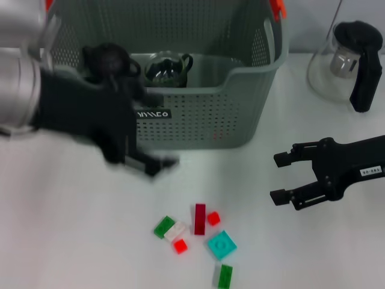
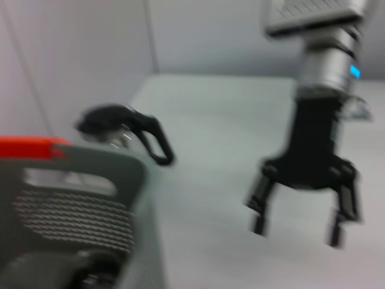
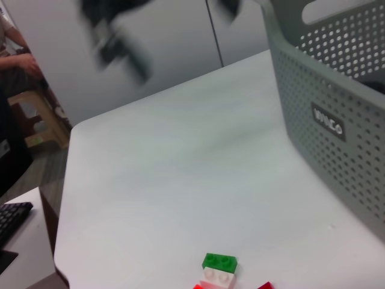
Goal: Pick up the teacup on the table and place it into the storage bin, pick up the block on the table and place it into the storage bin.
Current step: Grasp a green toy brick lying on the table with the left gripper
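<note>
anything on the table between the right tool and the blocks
Nothing: in the head view, only bare table separates the right tool from the blocks.

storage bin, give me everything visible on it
The storage bin is a large grey-green plastic basket with perforated walls, a solid rolled rim and cut-out handle slots. An orange-red clip sits on its handle edge, and a small black label with white lettering is on the front wall. It stands upright on the white table, behind the loose blocks. A dark glass teacup already rests inside. The left gripper is in front of its front wall.
</note>
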